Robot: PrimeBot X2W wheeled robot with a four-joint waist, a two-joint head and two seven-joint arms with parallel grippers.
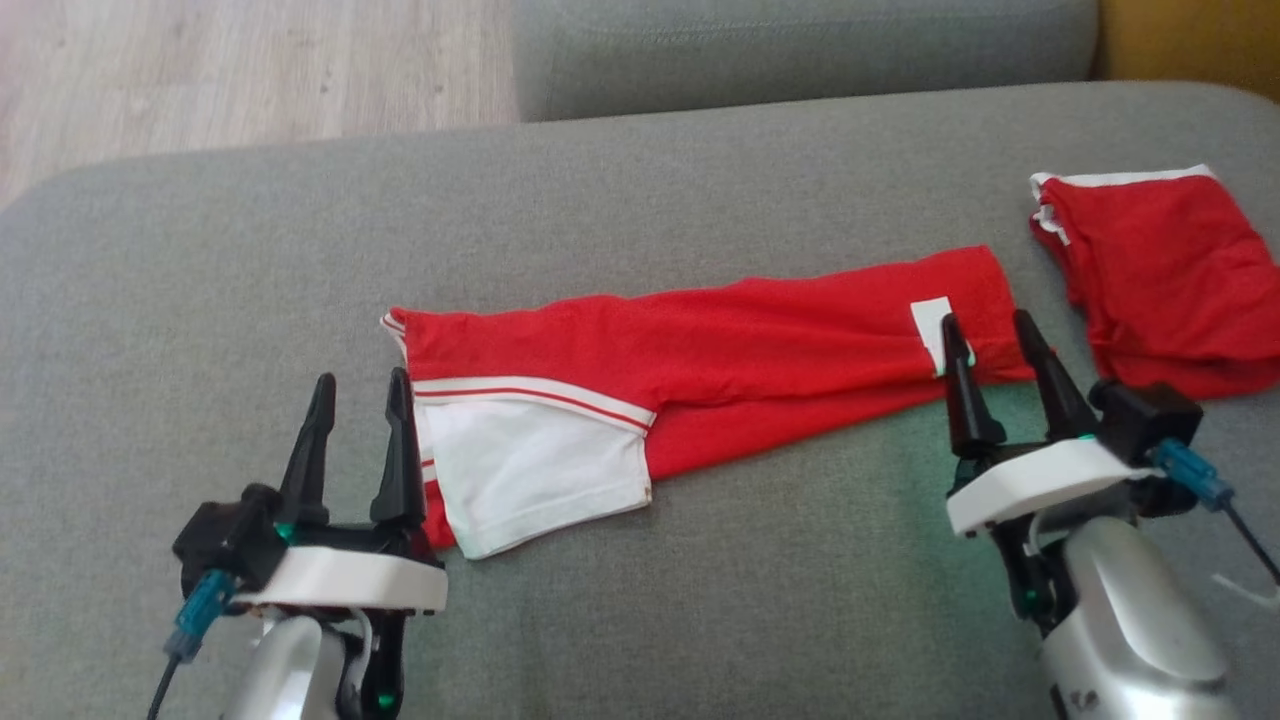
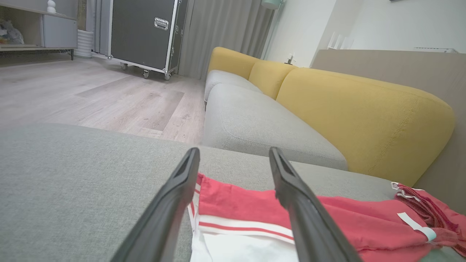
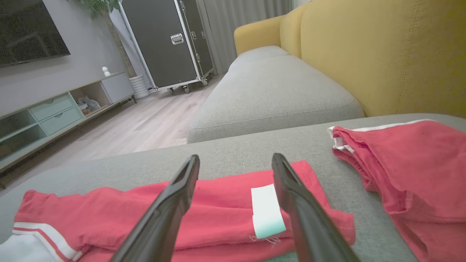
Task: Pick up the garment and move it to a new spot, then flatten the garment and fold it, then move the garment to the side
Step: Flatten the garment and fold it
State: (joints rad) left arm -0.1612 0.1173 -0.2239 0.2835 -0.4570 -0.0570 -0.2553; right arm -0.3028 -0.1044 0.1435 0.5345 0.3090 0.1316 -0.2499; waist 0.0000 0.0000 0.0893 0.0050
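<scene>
The red garment (image 1: 720, 340) lies in a long folded strip across the grey sofa cushion (image 1: 700, 180). The left gripper (image 1: 362, 378) is at its left end and the right gripper (image 1: 985, 320) at its right end, both with fingers (image 1: 400, 450) spread and empty. A pinch that catches only the top layer would likely undo the fold. The other red garment (image 1: 1160, 270), near on the right, might be snagged.

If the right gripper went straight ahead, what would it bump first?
The right gripper would probably meet the long red garment first, at its end by the white label; depth is unclear.
</scene>
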